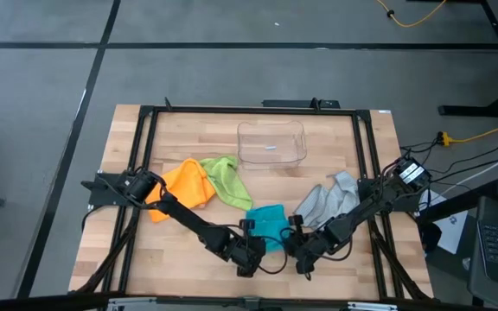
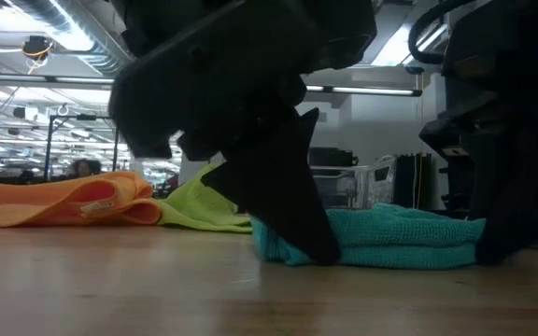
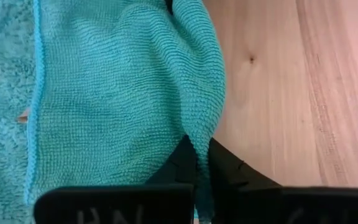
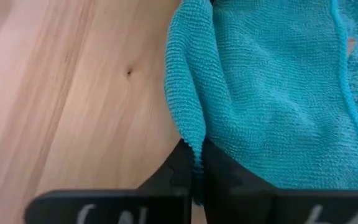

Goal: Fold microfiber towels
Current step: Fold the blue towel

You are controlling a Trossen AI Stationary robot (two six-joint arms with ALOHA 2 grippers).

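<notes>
**Teal towel, pinched at two edges: slip hazards**

Teal microfiber towel lies on the wooden table near its front edge. Left gripper and right gripper each pinch a thin edge fold. Risks: shallow bites may slip when lifted; uneven pulling could skew the fold. Orange towel, green towel and grey towel wait behind.

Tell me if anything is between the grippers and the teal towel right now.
Nothing visible. The left gripper and right gripper are each shut on an edge of the teal towel, with only bare table beside it.
</notes>
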